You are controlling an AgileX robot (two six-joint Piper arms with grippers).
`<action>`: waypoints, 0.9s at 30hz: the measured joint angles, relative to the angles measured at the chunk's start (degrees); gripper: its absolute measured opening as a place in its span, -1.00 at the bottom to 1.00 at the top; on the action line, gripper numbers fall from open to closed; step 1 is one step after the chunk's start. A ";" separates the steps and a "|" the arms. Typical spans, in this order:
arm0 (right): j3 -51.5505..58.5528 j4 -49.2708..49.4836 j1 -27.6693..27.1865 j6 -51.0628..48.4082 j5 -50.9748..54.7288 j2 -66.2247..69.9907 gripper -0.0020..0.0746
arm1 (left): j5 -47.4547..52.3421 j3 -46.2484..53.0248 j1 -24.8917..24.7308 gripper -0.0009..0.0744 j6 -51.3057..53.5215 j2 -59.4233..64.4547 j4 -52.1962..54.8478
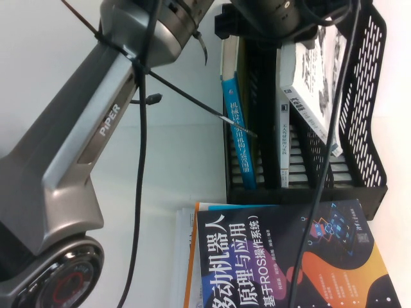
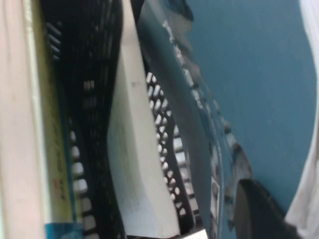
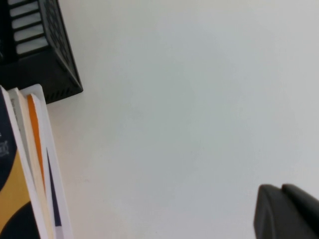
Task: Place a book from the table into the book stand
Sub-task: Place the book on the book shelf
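Observation:
The book (image 1: 316, 67), with a white cover and black print, leans tilted in the right slot of the black book stand (image 1: 367, 109). My left gripper (image 1: 273, 16) is above the stand at the top of the high view and is shut on the book's upper part. In the left wrist view one dark finger (image 2: 259, 211) presses on the book's teal back cover (image 2: 249, 74), and the other finger is hidden behind the book. My right gripper (image 3: 287, 211) is shut and empty, high over the bare white table (image 3: 174, 99), away from the stand.
A blue-spined book (image 1: 239, 128) stands in the stand's left slot and a white-spined one (image 1: 284, 141) in the middle slot. A dark book with orange graphics (image 1: 289, 256) tops a stack in front of the stand. My left arm (image 1: 83, 147) crosses the left side of the high view.

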 joint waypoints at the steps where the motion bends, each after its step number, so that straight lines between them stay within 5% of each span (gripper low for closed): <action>1: 0.00 0.20 0.00 0.00 0.00 0.00 -0.95 | 0.00 0.00 0.00 -0.66 0.31 0.00 -0.38; 27: 0.00 4.41 0.00 -2.56 -0.51 0.00 -0.95 | -0.59 -0.99 -3.50 -0.67 -5.28 4.45 4.23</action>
